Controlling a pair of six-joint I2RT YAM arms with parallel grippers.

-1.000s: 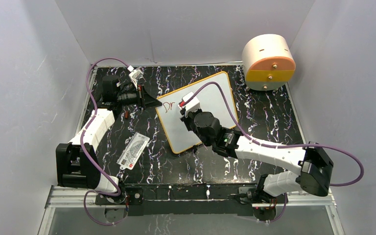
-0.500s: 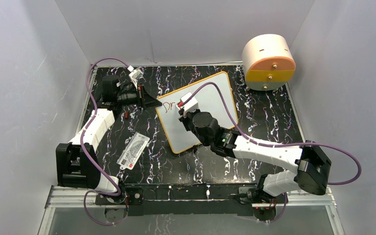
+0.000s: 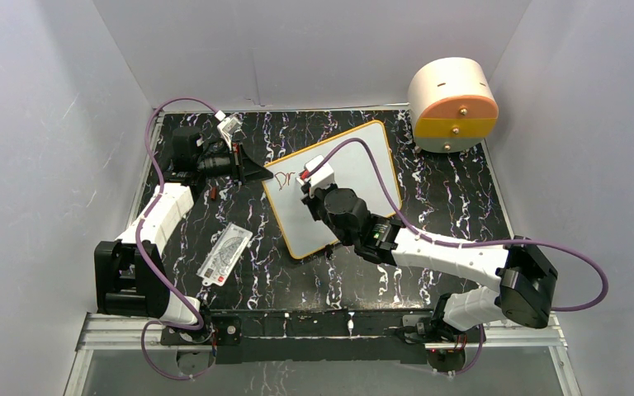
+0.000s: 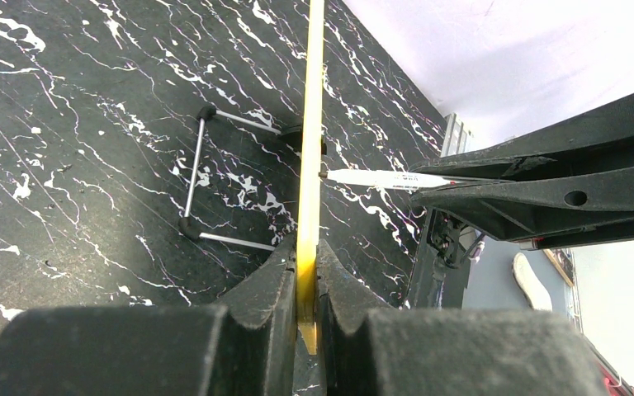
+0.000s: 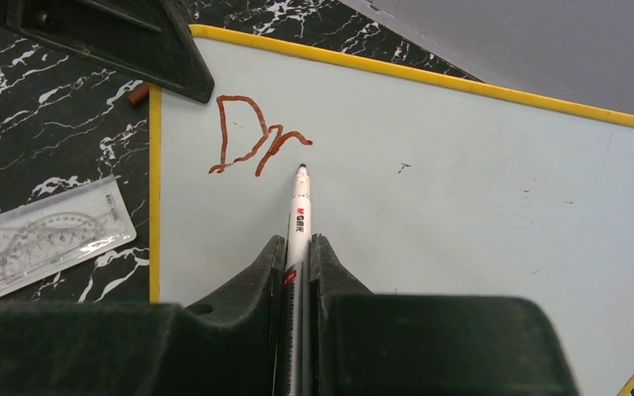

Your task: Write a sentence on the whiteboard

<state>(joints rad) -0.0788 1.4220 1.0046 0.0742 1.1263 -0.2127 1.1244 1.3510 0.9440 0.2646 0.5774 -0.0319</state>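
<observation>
The whiteboard stands slanted on the black marbled table, white with an orange-yellow frame. Only the reddish-brown letters "Dr" of the sentence stand on it, near its left corner. My right gripper is shut on a white marker, whose dark tip sits at the board just right of the "r". My left gripper is shut on the whiteboard's yellow edge at its left corner. In the left wrist view the marker reaches the board from the right.
A clear plastic ruler card lies left of the board, near the front. A small reddish cap lies by the left arm. A cream and orange drum stands at the back right. A wire foot sticks out behind the board.
The right arm's forearm and elbow have shifted slightly left. The marker end has hardly moved, and the writing still reads "Dr". The left arm has held still.
</observation>
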